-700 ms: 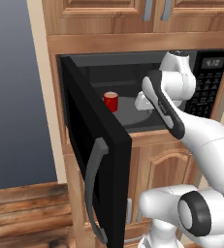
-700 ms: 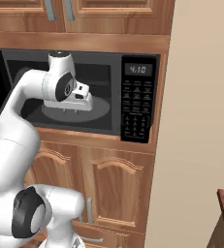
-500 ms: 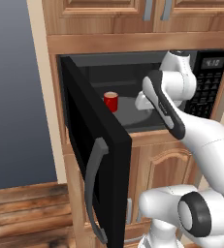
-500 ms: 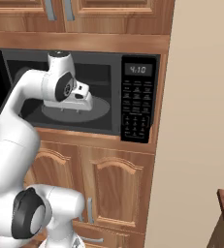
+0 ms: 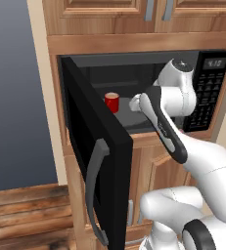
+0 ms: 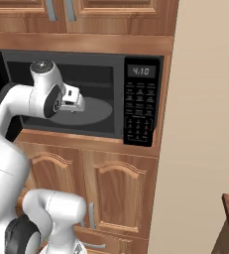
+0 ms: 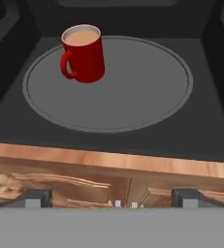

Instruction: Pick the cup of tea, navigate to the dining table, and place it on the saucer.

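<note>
Wooden cabinets (image 6: 111, 183) around a built-in black microwave (image 6: 141, 101), largest thing in sight. Black microwave door (image 5: 97, 161) swung wide open toward the left base camera, grey handle (image 5: 96, 190) on its edge. Inside, round grey turntable (image 7: 133, 92) on the dark floor. Red cup of tea (image 7: 83, 54) upright on the turntable's far left part, handle turned left in the hand view, tan liquid near the pale rim. White arm's hand (image 7: 112, 197) at the microwave mouth, short of the cup, fingers spread wide, holding nothing.
</note>
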You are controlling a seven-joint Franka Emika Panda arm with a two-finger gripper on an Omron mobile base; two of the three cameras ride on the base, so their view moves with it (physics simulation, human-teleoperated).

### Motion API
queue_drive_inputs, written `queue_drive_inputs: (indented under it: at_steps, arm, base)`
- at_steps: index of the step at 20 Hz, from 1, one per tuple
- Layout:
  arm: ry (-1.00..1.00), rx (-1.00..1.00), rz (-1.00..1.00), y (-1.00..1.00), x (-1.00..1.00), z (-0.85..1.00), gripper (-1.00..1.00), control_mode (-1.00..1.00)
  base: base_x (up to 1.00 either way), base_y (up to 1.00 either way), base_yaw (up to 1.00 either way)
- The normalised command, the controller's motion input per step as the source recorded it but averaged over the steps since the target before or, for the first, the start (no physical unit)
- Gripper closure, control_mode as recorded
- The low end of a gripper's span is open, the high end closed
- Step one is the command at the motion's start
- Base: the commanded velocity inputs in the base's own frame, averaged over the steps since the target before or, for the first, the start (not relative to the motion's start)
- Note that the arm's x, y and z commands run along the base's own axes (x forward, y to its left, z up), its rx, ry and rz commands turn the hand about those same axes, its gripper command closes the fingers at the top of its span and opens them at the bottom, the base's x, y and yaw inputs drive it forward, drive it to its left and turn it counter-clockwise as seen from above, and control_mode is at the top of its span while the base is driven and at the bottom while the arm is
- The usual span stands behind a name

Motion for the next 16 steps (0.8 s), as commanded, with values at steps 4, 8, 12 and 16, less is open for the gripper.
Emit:
queue_drive_inputs:
  at_steps: [4,8,12,16]
  arm:
    - [-0.25,0.06,0.00,0.39,0.01,-0.01,-1.00,-1.00]
    - [-0.19,0.02,0.00,0.37,0.08,-0.03,-1.00,-1.00]
    - [-0.17,0.00,0.00,0.48,0.18,-0.05,-1.00,-1.00]
    - [-0.02,0.00,0.00,0.08,0.04,0.00,-1.00,-1.00]
  base:
    - [0.00,0.00,0.00]
    - [0.00,0.00,0.00]
    - [0.00,0.00,0.00]
    - [0.00,0.00,0.00]
